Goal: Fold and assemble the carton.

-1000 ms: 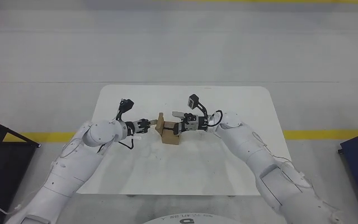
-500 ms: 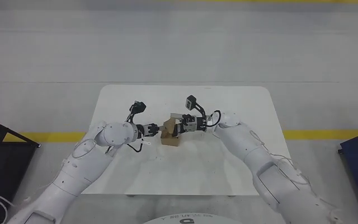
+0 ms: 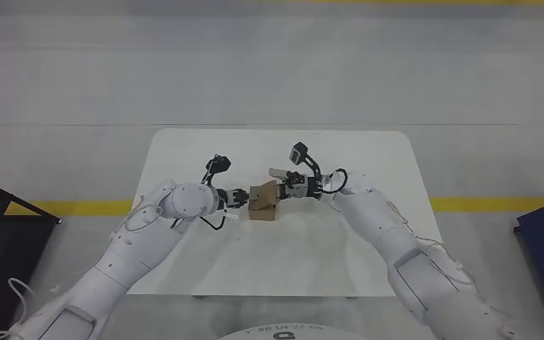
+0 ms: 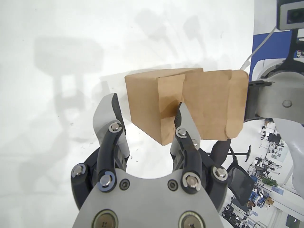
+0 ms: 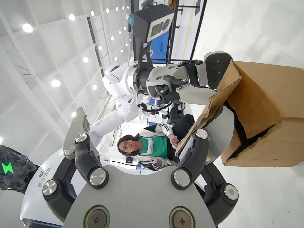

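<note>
- The table is a smooth white slab with rounded corners. I see faint specks and scuffs on it through the left wrist camera.
- Around it lies pale grey floor crossed by a yellow line. The right wrist camera looks up at a white gridded ceiling with round lamps.
- Beyond the table's edge stand black office chairs and cluttered desks.
- The carton sits near the table's middle, between my two grippers. It is plain brown corrugated card — matt, with creased folds, a rough torn-looking edge, and end flaps not lying flush.
- My left gripper has its fingers partly open astride one corner of the carton. One fingertip touches the seam where two flaps meet.
- Its pads are black and dimpled, set on grey metal fingers with bright pins at the joints.
- My right gripper is spread wide. One finger is tucked behind a loose flap at the carton's far end — the other stands free in the air.
- There is small lettering on my white body and white print on a blue board in the room. I see no print on the carton.
</note>
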Available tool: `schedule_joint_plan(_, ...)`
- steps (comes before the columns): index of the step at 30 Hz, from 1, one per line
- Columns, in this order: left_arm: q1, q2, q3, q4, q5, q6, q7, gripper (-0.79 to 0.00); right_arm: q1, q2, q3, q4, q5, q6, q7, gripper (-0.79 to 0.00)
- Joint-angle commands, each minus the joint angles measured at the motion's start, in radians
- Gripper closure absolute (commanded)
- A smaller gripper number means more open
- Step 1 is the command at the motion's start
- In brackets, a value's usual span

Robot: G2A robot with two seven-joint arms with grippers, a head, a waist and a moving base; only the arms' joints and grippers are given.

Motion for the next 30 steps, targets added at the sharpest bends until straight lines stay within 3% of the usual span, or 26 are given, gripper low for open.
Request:
schedule_joint_plan(1,-0.001,-0.002,-0.001,0.003,0.000,-0.002,0.000,-0.406,-0.038,0.027,0.044,-0.052,-0.002,-0.005,-0.006,-0.785)
schedule_joint_plan(8,-0.001,-0.006,-0.005,0.008,0.003,-0.009,-0.002,-0.416,-0.139,0.106,0.156,-0.169,-0.126,-0.027,-0.028,-0.785)
schedule_joint_plan(20,0.008,-0.009,-0.028,0.004,-0.006,-0.017,0.000,-0.391,-0.125,0.105,0.099,-0.162,-0.299,-0.027,-0.119,-0.785)
schedule_joint_plan(21,0.010,-0.009,-0.029,0.003,-0.006,-0.018,0.000,-0.391,-0.122,0.104,0.092,-0.162,-0.318,-0.029,-0.120,-0.745)
schedule_joint_plan(23,0.012,-0.009,-0.032,0.003,-0.004,-0.019,-0.001,-0.391,-0.116,0.103,0.081,-0.156,-0.349,-0.029,-0.143,-0.517)
schedule_joint_plan(30,0.016,-0.012,-0.036,0.004,-0.001,-0.020,-0.005,-0.382,-0.094,0.091,0.047,-0.131,-0.375,-0.021,-0.177,-0.372)
